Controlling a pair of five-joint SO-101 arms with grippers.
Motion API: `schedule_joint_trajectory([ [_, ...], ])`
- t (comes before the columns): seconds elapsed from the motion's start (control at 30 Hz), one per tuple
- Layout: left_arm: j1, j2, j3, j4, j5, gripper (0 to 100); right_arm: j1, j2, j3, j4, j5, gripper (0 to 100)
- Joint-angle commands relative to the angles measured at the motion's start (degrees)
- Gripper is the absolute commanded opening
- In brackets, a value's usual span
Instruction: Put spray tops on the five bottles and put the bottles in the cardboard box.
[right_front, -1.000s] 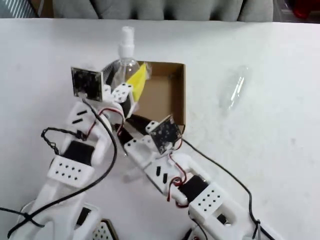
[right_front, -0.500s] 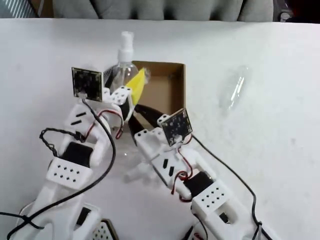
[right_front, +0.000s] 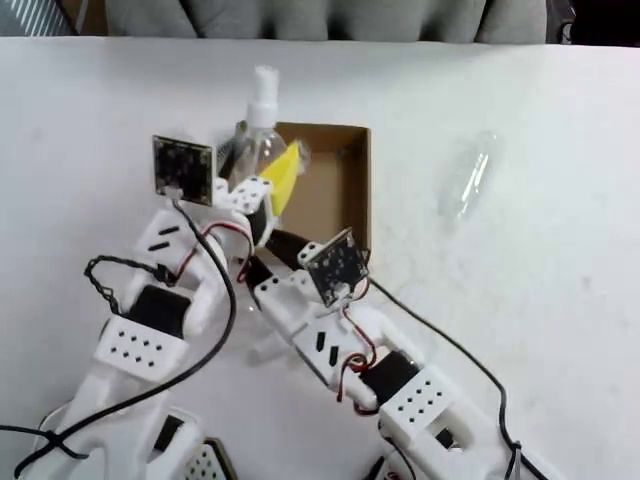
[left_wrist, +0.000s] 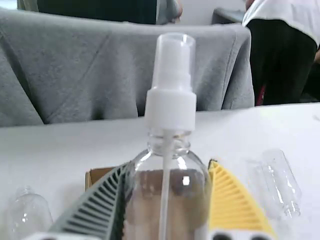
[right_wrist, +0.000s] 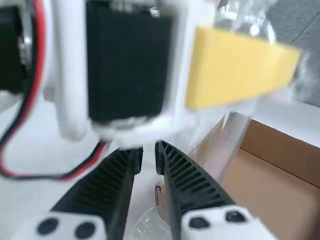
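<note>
Left pincer (left_wrist: 167, 207) was clamped on the upright bottle (right_front: 252, 148), spray top (left_wrist: 171, 95) fitted, at the box's (right_front: 330, 195) left edge. Right pincer (right_wrist: 148, 150) was nearly together, empty.

Bottle (right_front: 256, 143) and left arm (right_front: 165, 290) crowd the cardboard box's (right_front: 335, 185) left edge.

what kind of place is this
Probably a lab or office room set up for robot trials: two arms at a white table, a box, and a grey upholstered seat behind.
</note>
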Motion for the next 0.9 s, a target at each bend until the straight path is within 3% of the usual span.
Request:
schedule_joint_trajectory([
  [0.0,3.56,-5.76,-5.36,6.15,-0.70,2,1.80,-0.57,-0.79,-1.19,-0.44,1.6],
  [0.63,2.77,-7.25,-5.63,8.62,-0.79,2,8.92,-0.57,-0.44,-0.75,-0.44,1.6],
  [0.87,-1.27,-1.71,-2.37,-5.98,-0.35,2,9.45,-1.27,-3.43,11.56,0.00,1.5],
])
